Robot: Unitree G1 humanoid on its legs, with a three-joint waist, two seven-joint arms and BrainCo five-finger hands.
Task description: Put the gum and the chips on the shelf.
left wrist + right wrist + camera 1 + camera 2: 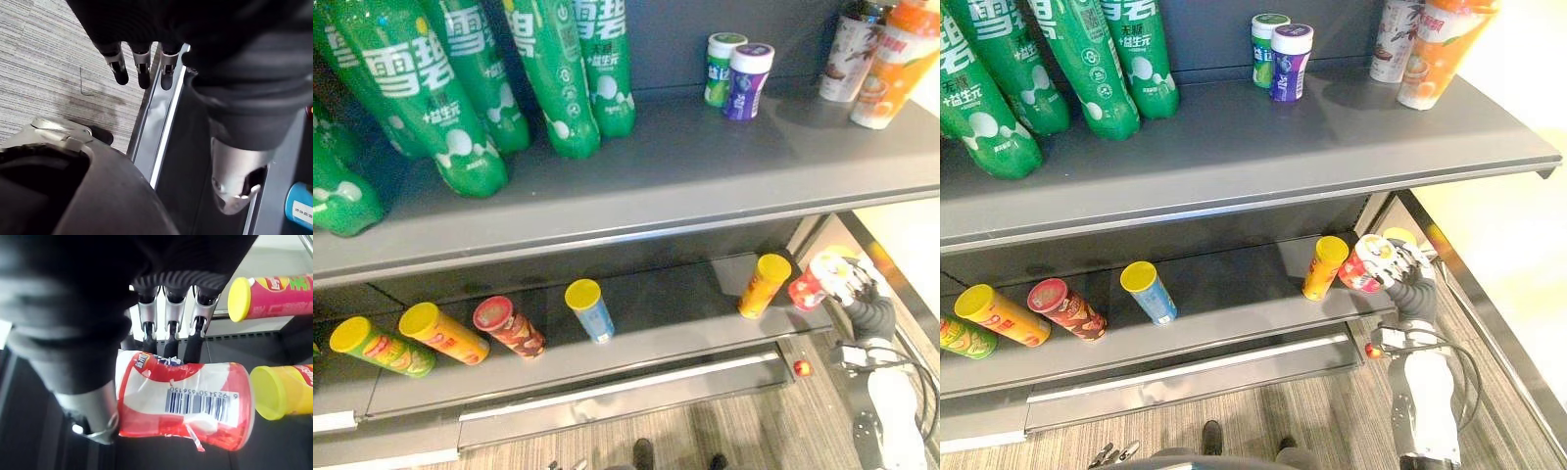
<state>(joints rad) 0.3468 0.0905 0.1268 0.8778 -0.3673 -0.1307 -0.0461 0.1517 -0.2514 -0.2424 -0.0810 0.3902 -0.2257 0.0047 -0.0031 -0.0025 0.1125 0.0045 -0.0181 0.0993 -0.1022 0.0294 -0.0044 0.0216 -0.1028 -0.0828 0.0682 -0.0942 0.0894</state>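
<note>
Gum jar (195, 401), red and white, sits in the right hand (1400, 266) at the right end of the lower shelf (685, 304). The fingers (168, 328) curl over one side and the thumb comes round the other. The jar is upright in that grip, just beside a yellow can (764, 284) that stands on the same shelf. I cannot tell whether the held jar touches the shelf. In the right wrist view a pink can with a yellow lid (274, 296) stands past the fingers.

Four more chips cans stand upright further left on the lower shelf, lids up: a blue can (590, 308), a red can (509, 326), an orange can (443, 333) and a green can (382, 345).

Gum is on the upper shelf (705, 157), at the back: a green-lidded gum bottle (722, 67) and a purple gum bottle (748, 80) stand upright, touching. To their left stand green soda bottles (460, 98); to their right a white drink bottle (850, 54) and an orange drink bottle (891, 69).

The left hand (142, 68) hangs with straight, loose fingers, holding nothing, above the striped floor (44, 54) beside the shelf's base.
</note>
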